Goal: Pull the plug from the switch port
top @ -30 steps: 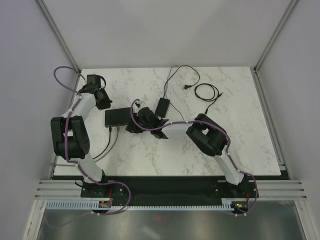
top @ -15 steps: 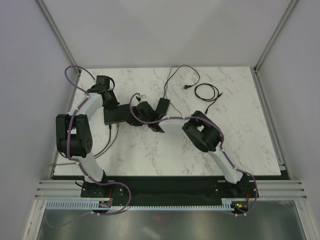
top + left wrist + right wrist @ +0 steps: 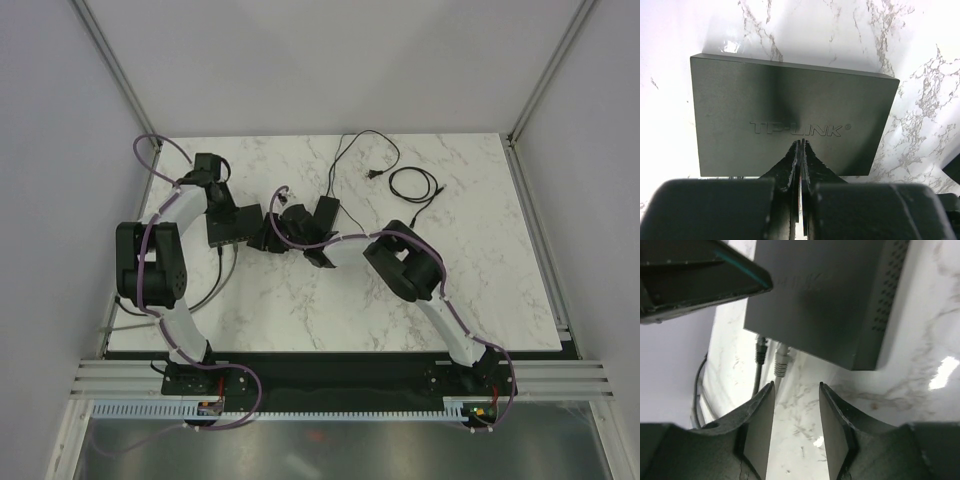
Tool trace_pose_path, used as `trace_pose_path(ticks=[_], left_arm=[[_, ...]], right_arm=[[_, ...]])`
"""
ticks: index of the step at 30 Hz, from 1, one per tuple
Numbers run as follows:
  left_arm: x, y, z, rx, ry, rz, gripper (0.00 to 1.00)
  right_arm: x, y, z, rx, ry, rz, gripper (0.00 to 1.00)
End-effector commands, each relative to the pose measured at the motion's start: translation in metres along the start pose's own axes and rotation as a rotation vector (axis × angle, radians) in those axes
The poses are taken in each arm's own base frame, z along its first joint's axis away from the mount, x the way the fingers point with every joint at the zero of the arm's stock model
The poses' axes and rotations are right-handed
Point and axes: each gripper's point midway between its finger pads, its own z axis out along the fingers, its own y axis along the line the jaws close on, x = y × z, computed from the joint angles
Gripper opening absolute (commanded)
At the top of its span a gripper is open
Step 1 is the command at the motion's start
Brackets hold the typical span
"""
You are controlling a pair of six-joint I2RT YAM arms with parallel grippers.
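Note:
The switch (image 3: 790, 90) is a flat black box with a TP-LINK logo, lying on the marble table (image 3: 400, 290). My left gripper (image 3: 801, 143) is shut, and its tips rest over the logo on the switch's top. In the right wrist view two plugs sit in the port edge of the switch (image 3: 825, 300): a black plug (image 3: 760, 353) and a grey plug (image 3: 781, 361). My right gripper (image 3: 796, 387) is open just short of that edge. The grey plug is close ahead of its left finger, and nothing lies between the fingers. From above, both grippers crowd the switch (image 3: 236, 236).
A small black power adapter (image 3: 326, 211) lies right of the switch, and its thin cable (image 3: 362, 150) loops toward the back. A coiled black cable (image 3: 414, 184) lies at the back right. Two cables (image 3: 214, 280) run from the switch toward the table's left front edge.
My left arm swung right and came down over the switch's top. My right gripper shifted slightly back, closer to the switch's port edge.

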Motion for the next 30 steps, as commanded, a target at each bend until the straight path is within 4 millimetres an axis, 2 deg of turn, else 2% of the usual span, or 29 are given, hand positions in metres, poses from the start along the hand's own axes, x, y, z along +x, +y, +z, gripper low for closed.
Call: trace_pose_path(ticks=[1,2,3,5,7,14,17,22,24,25,30], left_arm=[[-0.026,-0.003,-0.013,0.011,-0.077,0.011,0.02],[-0.026,-0.002,-0.013,0.010,-0.076,0.010,0.02],[-0.025,-0.001,-0.013,0.008,-0.075,0.009,0.02],[-0.024,0.001,-0.011,0.005,-0.070,0.008,0.02],[-0.022,0.002,-0.010,0.002,-0.064,0.007,0.02],[-0.015,0.006,-0.009,-0.005,-0.050,0.006,0.02],[-0.007,0.011,-0.007,-0.015,-0.033,0.003,0.02],[-0.007,0.016,-0.008,-0.020,-0.033,-0.005,0.02],[-0.011,0.043,-0.009,-0.055,-0.037,-0.063,0.02],[-0.010,0.050,-0.009,-0.063,-0.035,-0.075,0.02],[-0.004,0.057,-0.006,-0.076,-0.017,-0.085,0.02]], right_arm=[[0.010,0.032,0.006,-0.163,0.019,0.118,0.50],[0.005,0.040,0.009,-0.205,0.005,0.138,0.50],[0.012,0.033,0.014,-0.201,0.019,0.196,0.51],[0.011,0.037,0.019,-0.223,0.013,0.232,0.51],[0.015,0.030,0.024,-0.208,0.009,0.280,0.51],[0.011,0.030,0.032,-0.128,-0.037,0.275,0.48],[0.018,0.031,0.037,-0.091,-0.029,0.266,0.46],[0.025,0.034,0.042,-0.062,-0.038,0.267,0.43],[0.024,0.035,0.042,-0.043,-0.050,0.270,0.43],[0.023,0.033,0.042,-0.033,-0.067,0.273,0.43],[0.021,0.027,0.043,-0.011,-0.106,0.324,0.42]])
